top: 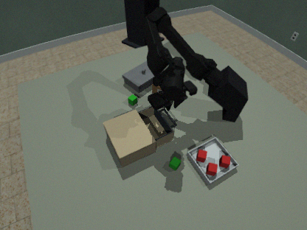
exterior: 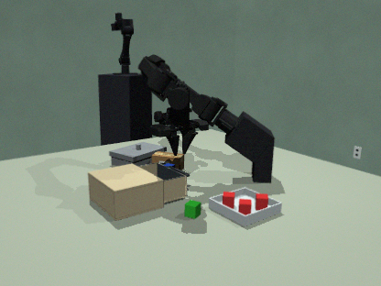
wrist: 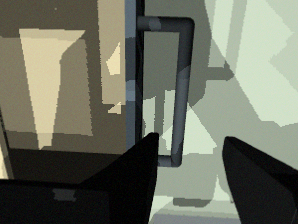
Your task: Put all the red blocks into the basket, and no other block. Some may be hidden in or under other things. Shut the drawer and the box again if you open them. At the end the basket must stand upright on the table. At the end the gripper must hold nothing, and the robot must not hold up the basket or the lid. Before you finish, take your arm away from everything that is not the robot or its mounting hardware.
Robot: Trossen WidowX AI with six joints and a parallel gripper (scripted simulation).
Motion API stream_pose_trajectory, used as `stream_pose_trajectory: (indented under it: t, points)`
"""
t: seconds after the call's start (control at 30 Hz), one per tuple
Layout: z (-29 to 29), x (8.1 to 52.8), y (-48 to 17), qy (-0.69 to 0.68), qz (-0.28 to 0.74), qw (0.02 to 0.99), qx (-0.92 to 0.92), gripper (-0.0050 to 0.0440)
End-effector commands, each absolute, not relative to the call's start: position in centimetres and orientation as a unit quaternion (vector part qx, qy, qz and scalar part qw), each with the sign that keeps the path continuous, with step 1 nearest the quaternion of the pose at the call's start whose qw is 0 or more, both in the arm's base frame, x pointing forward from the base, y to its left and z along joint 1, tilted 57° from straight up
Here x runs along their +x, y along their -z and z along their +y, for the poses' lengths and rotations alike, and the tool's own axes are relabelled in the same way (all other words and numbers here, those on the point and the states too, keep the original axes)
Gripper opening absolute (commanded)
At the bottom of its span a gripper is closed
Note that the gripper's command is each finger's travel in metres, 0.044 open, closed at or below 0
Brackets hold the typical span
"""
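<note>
Three red blocks lie in the grey basket, which stands upright on the table. The drawer of the tan cabinet is pulled out; no block shows in the part of it that I see. Its dark handle sticks out from the front panel. My gripper is partly open and empty, fingers pointing down above the drawer-front side. In the wrist view the left fingertip overlaps the handle's near end; whether they touch is unclear.
A grey box with its lid on stands behind the cabinet. Beside it is a brown box, with a blue block near it. One green block lies behind the cabinet, another green block between cabinet and basket.
</note>
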State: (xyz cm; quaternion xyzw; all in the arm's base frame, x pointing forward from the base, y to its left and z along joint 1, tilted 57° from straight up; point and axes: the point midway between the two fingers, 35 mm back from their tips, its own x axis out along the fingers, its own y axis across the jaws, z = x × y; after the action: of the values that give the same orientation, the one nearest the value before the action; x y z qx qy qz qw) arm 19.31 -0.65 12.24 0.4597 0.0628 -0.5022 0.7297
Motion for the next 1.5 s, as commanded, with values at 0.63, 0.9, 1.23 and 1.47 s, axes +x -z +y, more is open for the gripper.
stream_pose_trajectory:
  t: [0.63, 0.9, 1.23, 1.47]
  points:
    - [-4.7, 21.9, -9.1, 0.503, 0.061, 0.731, 0.457, 0.0148]
    - [-5.7, 22.7, -8.2, 0.503, 0.061, 0.731, 0.457, 0.0148]
    - [-5.7, 22.7, -8.2, 0.503, 0.061, 0.731, 0.457, 0.0]
    - [-5.7, 22.7, -8.2, 0.503, 0.061, 0.731, 0.457, 0.0]
